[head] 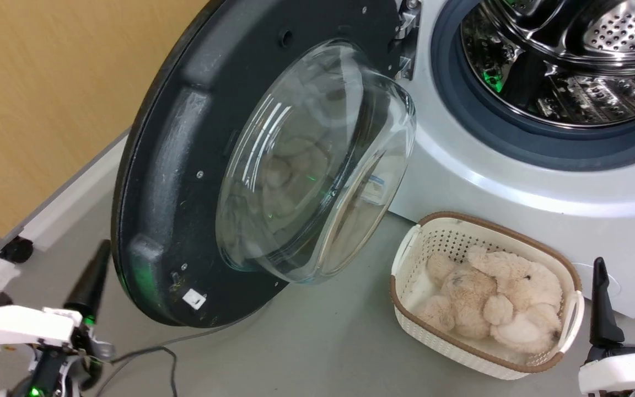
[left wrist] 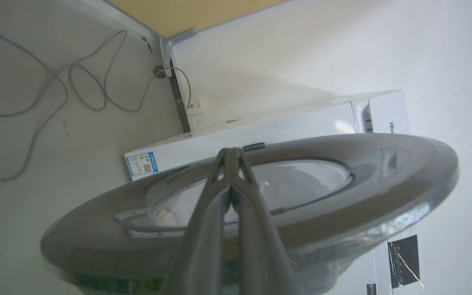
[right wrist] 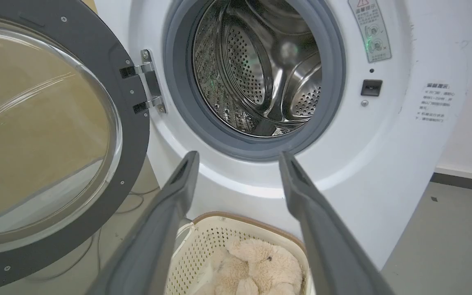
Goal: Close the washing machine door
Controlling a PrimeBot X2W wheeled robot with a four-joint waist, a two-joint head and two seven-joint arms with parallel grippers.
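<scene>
The washing machine door (head: 174,165) stands swung wide open, its black inner face and bulging glass window (head: 317,165) turned toward me. The white washing machine (head: 488,182) shows its grey gasket and steel drum (right wrist: 260,73). My left gripper (head: 103,247) is shut, its tip just beside the door's lower left rim. In the left wrist view the closed fingers (left wrist: 231,150) lie across the door's glossy outer face (left wrist: 383,192); contact cannot be told. My right gripper (head: 624,264) is open and empty, low in front of the machine (right wrist: 383,164), its gap (right wrist: 238,159) facing the drum.
A cream woven basket (head: 450,216) holding a beige plush bear (head: 505,298) sits on the grey floor below the drum opening, between the door and my right gripper. Loose cables (left wrist: 55,82) lie on the floor behind the door. A yellow wall (head: 47,82) stands at left.
</scene>
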